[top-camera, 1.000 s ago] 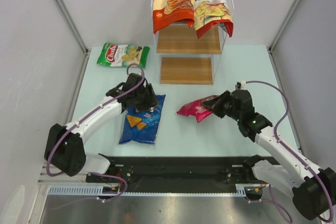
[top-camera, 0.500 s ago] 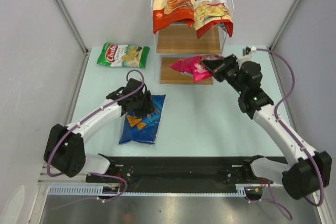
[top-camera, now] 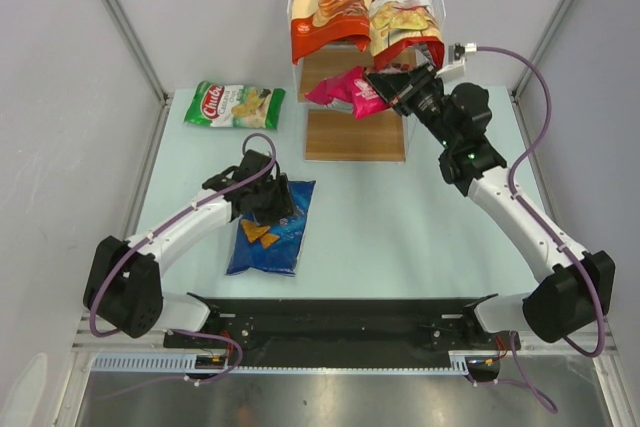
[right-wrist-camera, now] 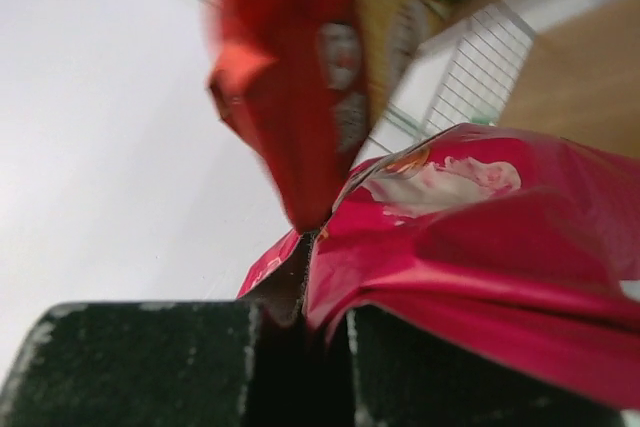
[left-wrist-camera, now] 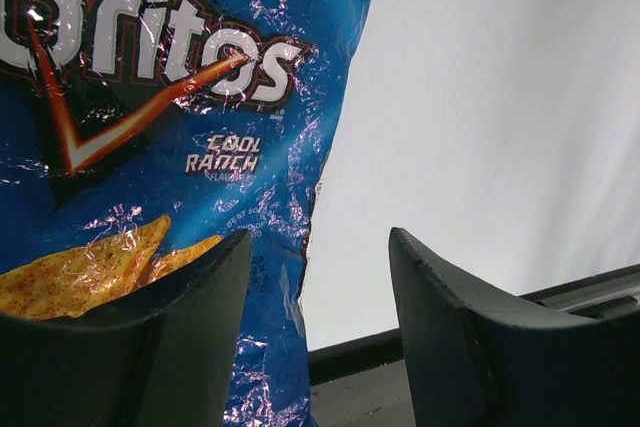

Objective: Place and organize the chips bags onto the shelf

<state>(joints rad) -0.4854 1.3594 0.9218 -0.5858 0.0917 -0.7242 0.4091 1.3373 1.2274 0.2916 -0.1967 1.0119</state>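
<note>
The shelf (top-camera: 355, 135) stands at the back centre. The orange-and-cream bag (top-camera: 325, 7) and the red Chuba bag (top-camera: 403, 19) lean on its top tier. My right gripper (top-camera: 392, 86) is shut on the pink bag (top-camera: 342, 89) and holds it over the middle tier; the right wrist view shows the bag's edge (right-wrist-camera: 470, 237) pinched between the jaws, with the red Chuba bag (right-wrist-camera: 290, 97) just above. My left gripper (top-camera: 270, 199) is open over the blue Doritos bag (top-camera: 272, 232), astride its right edge (left-wrist-camera: 150, 157). The green Chuba bag (top-camera: 234, 104) lies flat at the back left.
Grey walls enclose the pale table (top-camera: 400, 237) on three sides. A black rail (top-camera: 340, 322) runs along the near edge by the arm bases. The shelf's lowest board (top-camera: 355, 142) is bare.
My right gripper has carried the pink bag from the table up and back to the shelf's middle tier. My left gripper has stayed over the Doritos bag, shifting only slightly.
</note>
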